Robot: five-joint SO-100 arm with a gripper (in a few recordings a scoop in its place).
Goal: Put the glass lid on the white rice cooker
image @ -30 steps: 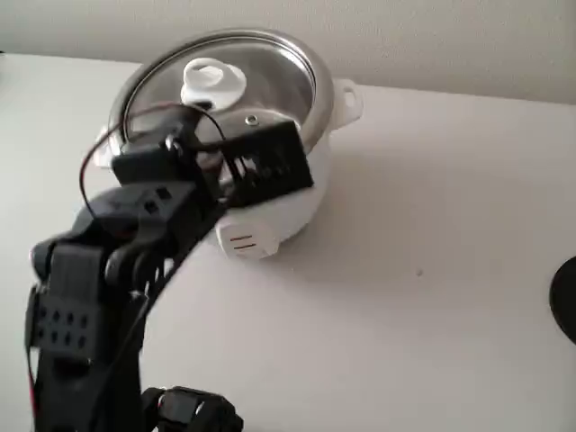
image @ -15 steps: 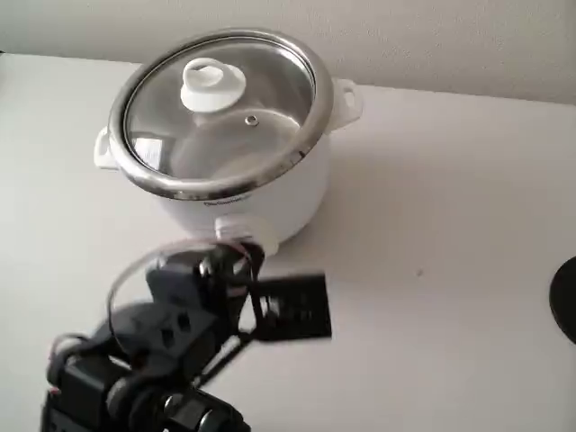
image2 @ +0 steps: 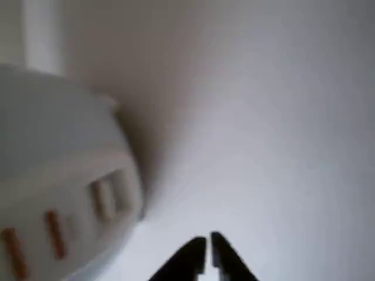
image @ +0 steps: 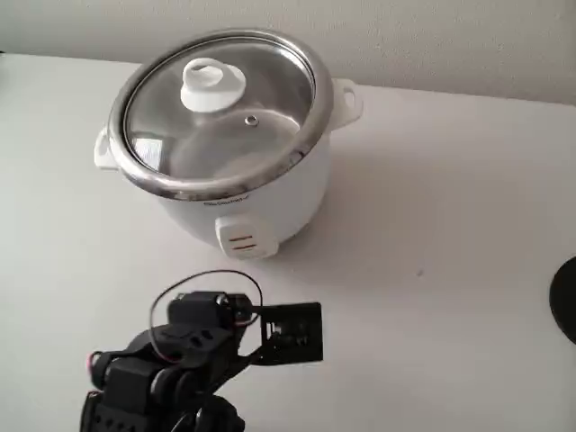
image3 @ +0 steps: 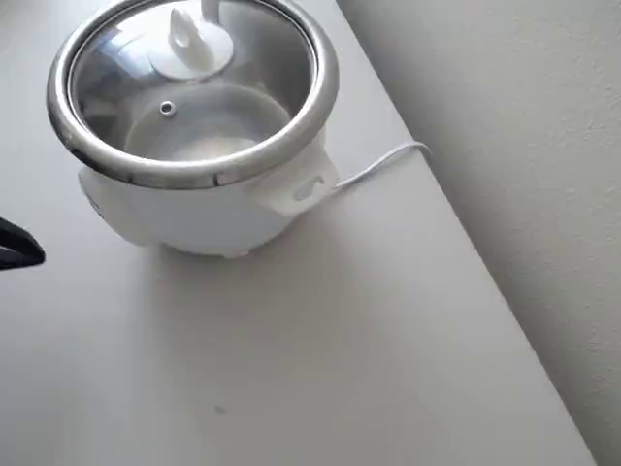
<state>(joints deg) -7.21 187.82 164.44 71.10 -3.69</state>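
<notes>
The glass lid [image: 236, 126] lies flat on the white rice cooker [image: 270, 202], its metal rim seated on the pot's edge and its white knob [image: 211, 83] upward. The overhead view shows the lid [image3: 209, 107] covering the cooker [image3: 194, 218] the same way. My black arm [image: 171, 360] sits low at the near edge of the table, apart from the cooker. In the wrist view my gripper [image2: 206, 253] is shut with nothing between its fingertips, hovering over bare table just right of the cooker's front panel [image2: 58, 222].
A white power cord [image3: 378, 165] runs from the cooker's back toward the wall. A dark round object [image: 567, 297] pokes in at the right edge of the overhead view. The table's edge along the wall lies right of the cooker in the fixed view.
My arm has pulled back from over the cooker, down toward the near table edge. The lid stays on the cooker.
</notes>
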